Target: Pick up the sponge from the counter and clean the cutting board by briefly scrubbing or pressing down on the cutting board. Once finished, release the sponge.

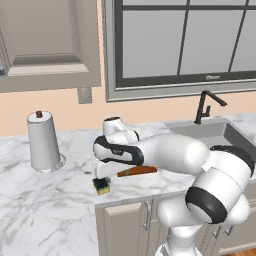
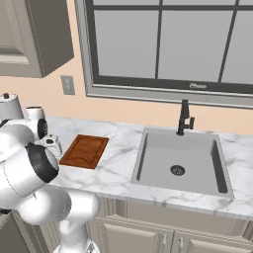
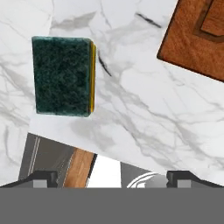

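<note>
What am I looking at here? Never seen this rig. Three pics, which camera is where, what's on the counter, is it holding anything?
It is a rendered kitchen with a white robot arm on a driving base. Two pictures come from cameras on the base, behind the arm to its left and right. The third looks along the gripper; its two dark fingertips stand wide apart at the bottom, with nothing between them. On the marble counter lie a green-topped sponge near the front edge and a wooden cutting board; the sponge is off the board. A paper towel roll stands at the left, and a sink with a black faucet is at the right.
</note>
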Controlling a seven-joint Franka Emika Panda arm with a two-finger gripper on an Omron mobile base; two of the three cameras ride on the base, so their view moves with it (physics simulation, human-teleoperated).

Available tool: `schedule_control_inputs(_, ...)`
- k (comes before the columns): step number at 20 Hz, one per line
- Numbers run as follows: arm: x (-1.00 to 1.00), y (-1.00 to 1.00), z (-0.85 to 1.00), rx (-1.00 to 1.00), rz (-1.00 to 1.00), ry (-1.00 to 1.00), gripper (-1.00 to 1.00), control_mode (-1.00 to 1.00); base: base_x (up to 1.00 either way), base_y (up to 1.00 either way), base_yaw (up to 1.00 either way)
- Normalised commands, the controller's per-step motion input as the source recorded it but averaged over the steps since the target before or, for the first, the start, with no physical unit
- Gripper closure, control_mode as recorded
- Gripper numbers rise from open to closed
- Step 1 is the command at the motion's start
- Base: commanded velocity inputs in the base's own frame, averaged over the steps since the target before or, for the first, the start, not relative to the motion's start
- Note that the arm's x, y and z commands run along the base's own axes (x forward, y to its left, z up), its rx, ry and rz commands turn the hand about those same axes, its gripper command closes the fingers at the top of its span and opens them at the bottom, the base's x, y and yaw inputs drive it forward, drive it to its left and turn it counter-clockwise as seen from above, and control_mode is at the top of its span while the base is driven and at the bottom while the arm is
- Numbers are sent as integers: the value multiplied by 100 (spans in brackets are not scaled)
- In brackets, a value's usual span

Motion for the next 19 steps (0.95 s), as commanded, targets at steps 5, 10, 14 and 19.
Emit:
schedule_control_inputs(5, -90, -51, 34, 0, 4, -11, -100, -100, 0, 0, 0)
schedule_control_inputs(10, -99, -43, 44, 0, 4, -16, -100, -100, 0, 0, 0)
schedule_control_inputs(14, -95, -39, 52, 0, 4, -13, -100, -100, 0, 0, 0)
schedule_control_inputs(19, -78, -53, 49, 0, 2, -16, -100, -100, 0, 0, 0)
